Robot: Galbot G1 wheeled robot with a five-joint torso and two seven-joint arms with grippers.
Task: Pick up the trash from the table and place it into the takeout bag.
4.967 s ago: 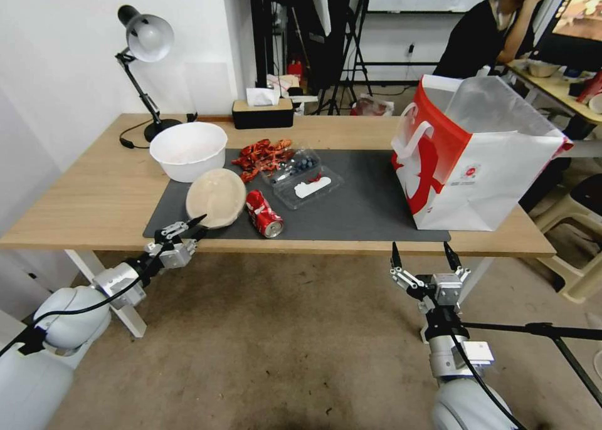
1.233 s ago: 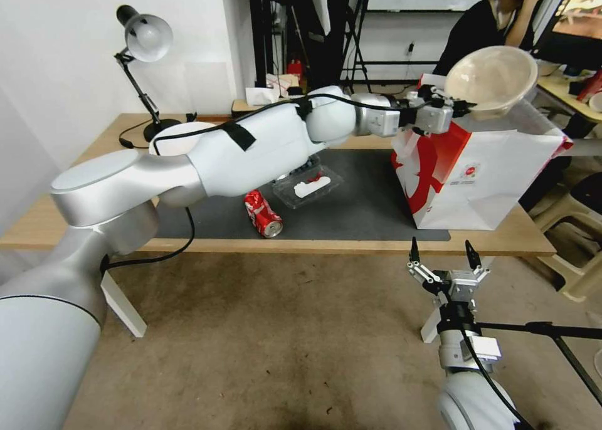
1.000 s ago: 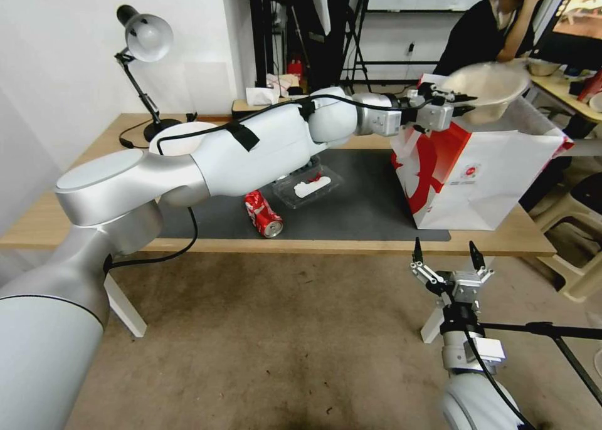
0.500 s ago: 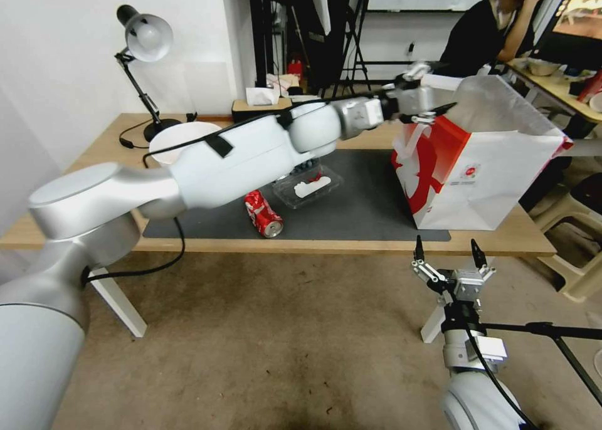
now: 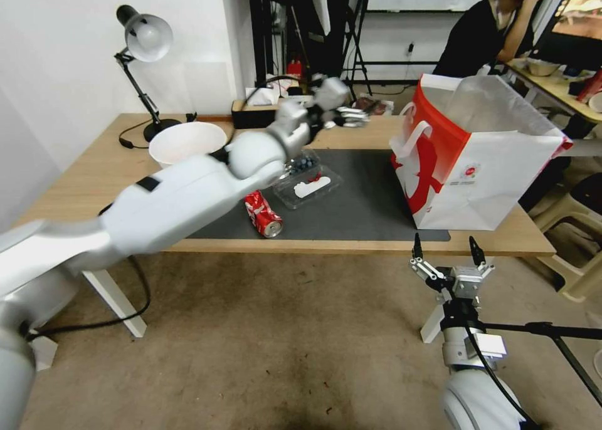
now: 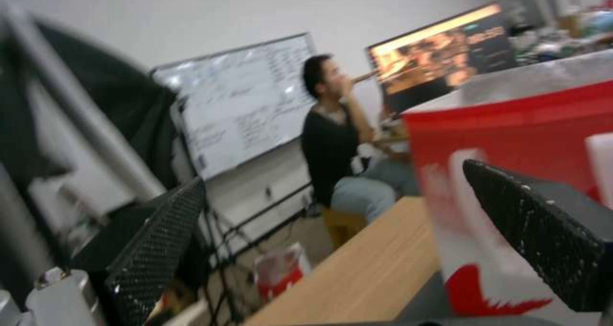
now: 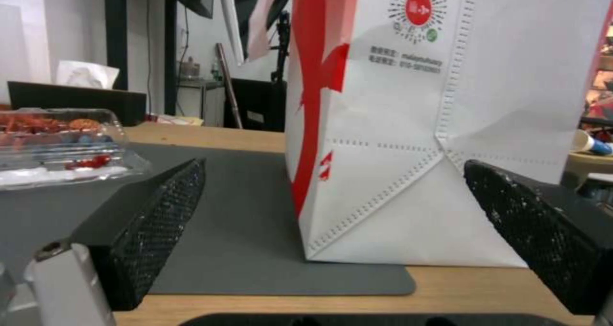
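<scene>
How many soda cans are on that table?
1: a crushed red soda can lies on the dark mat near the table's front edge. The robot's left arm may hide others behind it.

Bright, even indoor light, soft shadows under the surface (image 5: 94,167). Motion blur along the left arm and left pincer (image 5: 351,116). Heavy blur throughout the left wrist view. Edges bent by wide-angle distortion.

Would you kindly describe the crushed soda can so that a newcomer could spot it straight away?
Start at the long light-wood table and find the dark grey mat on it. Near the mat's front edge, on the side away from the takeout bag, lies the crushed red soda can on its side. It is the only red metal item, just in front of the clear plastic container.
</scene>
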